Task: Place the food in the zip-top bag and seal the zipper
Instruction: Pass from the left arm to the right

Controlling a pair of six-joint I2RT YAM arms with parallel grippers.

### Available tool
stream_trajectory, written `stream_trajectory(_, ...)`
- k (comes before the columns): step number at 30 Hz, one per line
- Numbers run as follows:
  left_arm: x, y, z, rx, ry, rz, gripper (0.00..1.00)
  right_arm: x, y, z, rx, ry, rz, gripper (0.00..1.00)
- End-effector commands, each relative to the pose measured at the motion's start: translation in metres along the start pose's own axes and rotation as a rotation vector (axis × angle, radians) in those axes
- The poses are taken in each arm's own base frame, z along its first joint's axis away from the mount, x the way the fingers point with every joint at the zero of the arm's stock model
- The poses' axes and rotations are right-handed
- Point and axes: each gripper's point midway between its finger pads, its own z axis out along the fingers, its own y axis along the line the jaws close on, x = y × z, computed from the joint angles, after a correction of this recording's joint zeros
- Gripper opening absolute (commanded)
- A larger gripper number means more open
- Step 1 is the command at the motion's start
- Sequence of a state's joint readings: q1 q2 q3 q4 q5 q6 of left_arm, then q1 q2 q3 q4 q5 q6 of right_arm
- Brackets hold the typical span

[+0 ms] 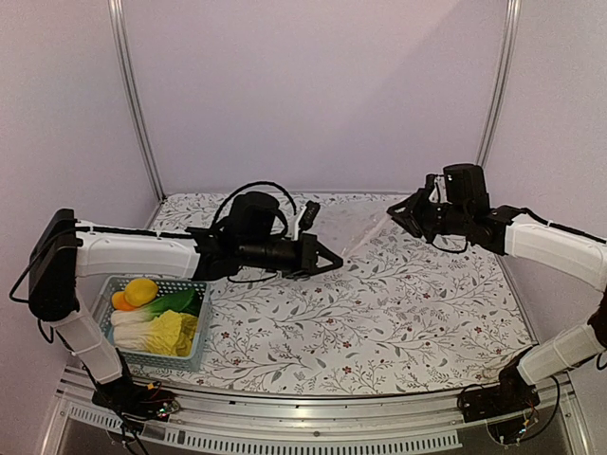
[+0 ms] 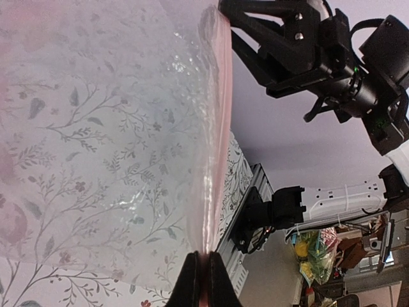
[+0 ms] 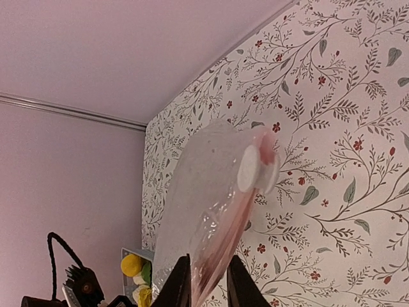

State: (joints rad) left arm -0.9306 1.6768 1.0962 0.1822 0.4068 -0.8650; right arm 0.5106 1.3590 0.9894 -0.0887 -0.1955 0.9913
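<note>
- bag (image 2: 96, 128): clear, crinkled, held up off the table (image 1: 398, 322) and stretched between both grippers. It is barely visible from above. The floral tabletop shows through it, and its far corners are cut off in the wrist views.
- zipper (image 2: 217, 141): pink-tinted strip along the taut edge. Whether it is pressed closed cannot be told.
- left gripper (image 2: 203, 268): pinched on one end of that edge, with only its tips in frame.
- right gripper (image 3: 208, 268): closing on the other end.
- white disc (image 3: 249, 169): on the bag, blurred and unidentified.
- basket (image 1: 201, 341): blue, at the near-left of the table. It holds the yellow fruit (image 1: 142, 290), orange fruit (image 1: 120, 301) (partly hidden), bok choy (image 1: 175, 303) and cabbage (image 1: 166, 332).
</note>
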Motion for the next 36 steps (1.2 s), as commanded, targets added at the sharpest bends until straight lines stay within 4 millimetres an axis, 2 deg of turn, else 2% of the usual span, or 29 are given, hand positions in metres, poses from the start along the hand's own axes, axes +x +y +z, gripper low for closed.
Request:
stream_trajectory(1,0.006,-0.013,-0.004,0.026,0.0,0.021,0.0,-0.002,0.014,0.002,-0.04,0.0,-0.009,0.18)
stream_trajectory(3,0.007,-0.013,-0.003,0.028,0.003,0.023,0.0,-0.003,0.015,0.001,-0.045,-0.001,-0.01,0.14)
stream_trajectory(6,0.008,-0.014,-0.003,0.03,0.006,0.034,0.0,-0.003,0.018,0.0,-0.05,-0.002,-0.015,0.0)
stream_trajectory(7,0.008,-0.015,-0.003,0.033,0.006,0.037,0.0,-0.003,0.019,0.0,-0.054,-0.001,-0.019,0.0)
stream_trajectory(9,0.008,-0.016,-0.004,0.031,0.002,0.045,0.14,-0.002,0.024,-0.001,-0.066,0.006,-0.039,0.0)
stream_trajectory(11,0.005,-0.015,-0.01,0.002,-0.007,0.068,0.34,0.002,0.033,-0.004,-0.094,0.025,-0.072,0.0)
stream_trajectory(14,-0.011,-0.021,-0.032,-0.075,-0.054,0.175,0.61,0.011,0.052,-0.014,-0.136,0.081,-0.177,0.0)
stream_trajectory(16,-0.019,-0.02,-0.053,-0.176,-0.062,0.247,0.74,0.017,0.063,-0.025,-0.144,0.116,-0.282,0.0)
stream_trajectory(19,-0.039,-0.032,-0.084,-0.25,-0.085,0.349,0.85,0.026,0.078,-0.047,-0.165,0.177,-0.43,0.0)
stream_trajectory(22,-0.054,-0.048,-0.109,-0.254,-0.077,0.42,0.91,0.034,0.097,-0.07,-0.221,0.242,-0.538,0.0)
stream_trajectory(25,-0.057,-0.072,-0.121,-0.213,-0.025,0.5,0.93,0.045,0.114,-0.094,-0.279,0.283,-0.643,0.0)
stream_trajectory(29,-0.065,-0.103,-0.128,-0.133,-0.007,0.577,0.97,0.067,0.133,-0.122,-0.323,0.35,-0.761,0.0)
stream_trajectory(33,-0.065,-0.137,-0.126,0.014,0.013,0.635,0.98,0.103,0.147,-0.138,-0.364,0.458,-0.873,0.0)
stream_trajectory(36,-0.063,-0.155,-0.126,0.101,0.028,0.679,0.99,0.129,0.159,-0.145,-0.431,0.547,-0.923,0.0)
